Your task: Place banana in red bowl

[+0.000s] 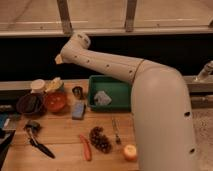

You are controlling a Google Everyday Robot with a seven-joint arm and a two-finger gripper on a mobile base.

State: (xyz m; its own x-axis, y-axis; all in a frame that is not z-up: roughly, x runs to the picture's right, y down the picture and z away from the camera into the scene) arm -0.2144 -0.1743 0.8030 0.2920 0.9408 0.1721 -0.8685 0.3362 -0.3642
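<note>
End effector [56, 76]: at the arm's tip, over the back left of the surface [62, 132]; whether spread or closed, cannot tell.
Banana [53, 85]: just below it, at the red bowl's [55, 102] back rim, beside a white cup [37, 86].
Red bowl: between a dark bowl [30, 104] and a blue sponge [78, 109].
Green tray [116, 85]: further right.

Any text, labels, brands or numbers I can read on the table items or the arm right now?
None legible anywhere.
The tan patch on the arm: no marking can be made out.
The pincer is out of sight past the arm's tip, upper left.
</note>
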